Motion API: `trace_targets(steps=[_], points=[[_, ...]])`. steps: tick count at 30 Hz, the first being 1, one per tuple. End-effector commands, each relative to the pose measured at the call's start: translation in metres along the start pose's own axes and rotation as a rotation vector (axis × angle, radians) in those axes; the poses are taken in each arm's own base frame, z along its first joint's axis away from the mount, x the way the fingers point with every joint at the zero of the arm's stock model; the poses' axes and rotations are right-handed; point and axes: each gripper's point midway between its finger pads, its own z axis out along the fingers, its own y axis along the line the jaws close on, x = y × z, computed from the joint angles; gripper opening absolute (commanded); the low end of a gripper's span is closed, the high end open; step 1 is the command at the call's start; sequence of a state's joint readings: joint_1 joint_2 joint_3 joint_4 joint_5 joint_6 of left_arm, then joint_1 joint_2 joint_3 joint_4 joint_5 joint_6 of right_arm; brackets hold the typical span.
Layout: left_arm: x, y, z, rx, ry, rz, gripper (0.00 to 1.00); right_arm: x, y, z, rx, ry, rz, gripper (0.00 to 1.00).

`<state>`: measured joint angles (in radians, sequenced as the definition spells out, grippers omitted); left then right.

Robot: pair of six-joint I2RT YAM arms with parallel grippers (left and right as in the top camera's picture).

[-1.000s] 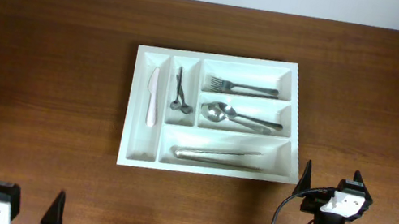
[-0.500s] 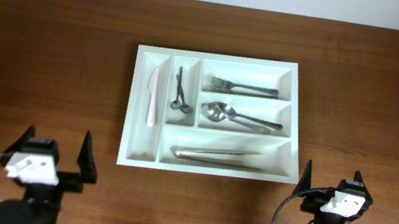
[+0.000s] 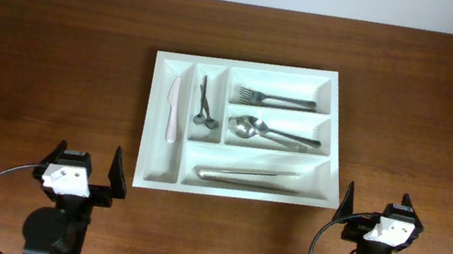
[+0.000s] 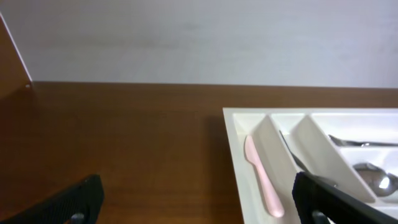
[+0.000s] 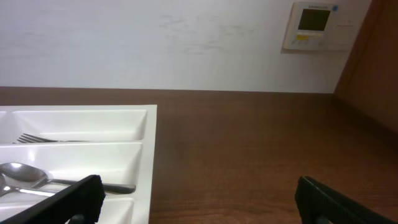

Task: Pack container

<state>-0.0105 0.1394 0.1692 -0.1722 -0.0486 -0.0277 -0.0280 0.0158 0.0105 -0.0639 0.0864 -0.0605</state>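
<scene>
A white cutlery tray (image 3: 146,178) lies on the brown table. It holds a pink knife (image 3: 173,110), two small dark spoons (image 3: 202,104), forks (image 3: 273,99), spoons (image 3: 267,133) and tongs (image 3: 246,177), each in its own compartment. My left gripper (image 3: 83,171) is open and empty at the front left, just off the tray's front left corner. My right gripper (image 3: 375,212) is open and empty at the front right, near the tray's front right corner. The left wrist view shows the pink knife (image 4: 264,180); the right wrist view shows the tray's rim (image 5: 151,155).
A white wall runs behind the table, with a thermostat panel (image 5: 317,25) on it. Bare table lies left and right of the tray.
My left arm has come in from the bottom left edge and moved right, forward and down, to the tray's front left corner. The right arm has not moved.
</scene>
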Motion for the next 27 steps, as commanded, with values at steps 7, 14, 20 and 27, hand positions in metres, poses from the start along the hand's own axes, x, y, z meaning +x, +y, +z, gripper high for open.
trace_targets(steps=[7,14,20,27], points=[[0.03,0.003,0.006,-0.005,-0.013,-0.007,0.99,0.003,0.0,0.0,0.007,0.006,0.001,0.99],[0.025,0.019,0.004,-0.069,-0.058,0.001,0.99,0.003,0.0,0.0,0.007,0.006,0.001,0.99],[0.024,0.024,0.003,-0.087,-0.062,-0.001,0.99,0.003,0.0,0.0,0.007,0.006,0.001,0.99],[0.024,0.024,0.003,-0.087,-0.062,-0.001,0.99,0.003,0.0,0.0,0.007,0.006,0.001,0.99]])
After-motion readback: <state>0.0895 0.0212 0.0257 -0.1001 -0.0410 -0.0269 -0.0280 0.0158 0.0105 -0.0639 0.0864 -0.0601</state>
